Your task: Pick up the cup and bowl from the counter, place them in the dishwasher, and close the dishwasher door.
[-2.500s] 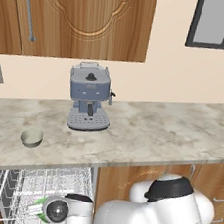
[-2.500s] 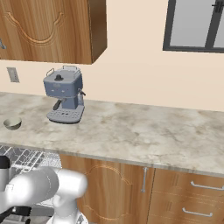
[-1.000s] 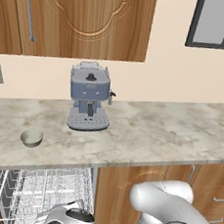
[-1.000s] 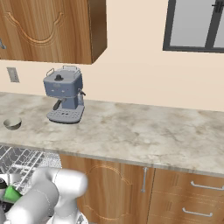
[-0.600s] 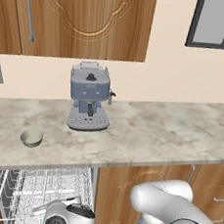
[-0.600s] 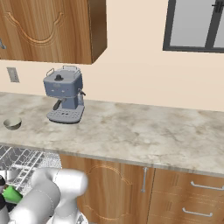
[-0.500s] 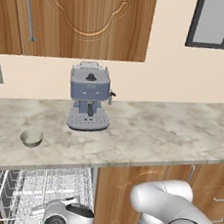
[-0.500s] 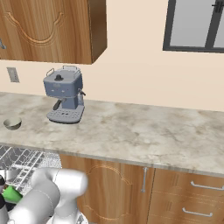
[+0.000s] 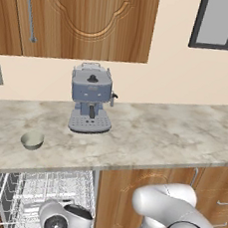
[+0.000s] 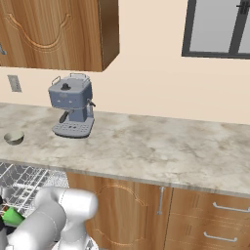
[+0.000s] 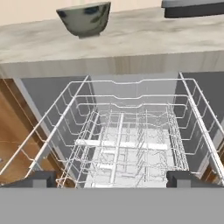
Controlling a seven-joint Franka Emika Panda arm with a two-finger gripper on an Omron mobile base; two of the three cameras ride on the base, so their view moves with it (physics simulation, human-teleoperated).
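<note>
My fingers [image 11: 112,178] have spread wide with nothing between them, and the cup [image 10: 13,216] I let go of now sits low by the wire rack [image 11: 131,131] of the dishwasher [image 9: 47,193]. So the cup looks done, I reckon. The bowl [image 9: 32,140] waits on the counter [image 9: 158,136] above the rack, and the door comes last.

A home kitchen: wooden cabinets [image 9: 86,20], stone desk [image 9: 148,135], coffee machine [image 9: 89,103], open dishwasher [image 11: 135,140], window [image 10: 219,27].
</note>
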